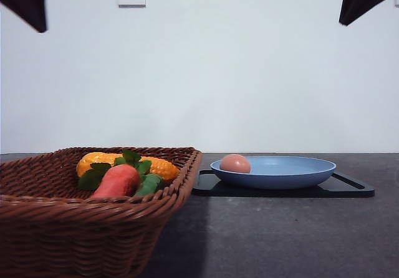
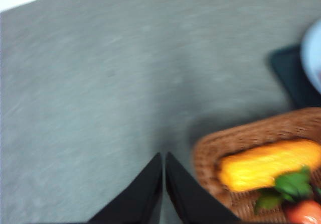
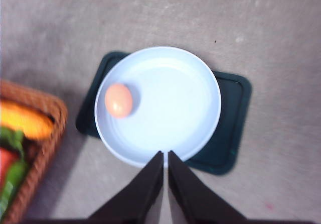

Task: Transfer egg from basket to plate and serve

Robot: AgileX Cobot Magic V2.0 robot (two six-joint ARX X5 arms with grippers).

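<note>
Front view, near to far. Basket [image 1: 93, 209] at 7 o'clock on the grey table [image 1: 280, 240], holding carrot [image 1: 117, 181] and corn [image 1: 159, 166]. Further back at 4 o'clock, black tray [image 1: 349, 187] carrying the blue plate [image 1: 293, 172]. Egg [image 1: 235, 163] lies in the plate, at its 9 o'clock edge, on the basket side. Left gripper [image 2: 164, 158] jaws pressed together, empty, above bare table beside the basket. Right gripper [image 3: 165, 157] jaws pressed together, empty, above the plate rim.
</note>
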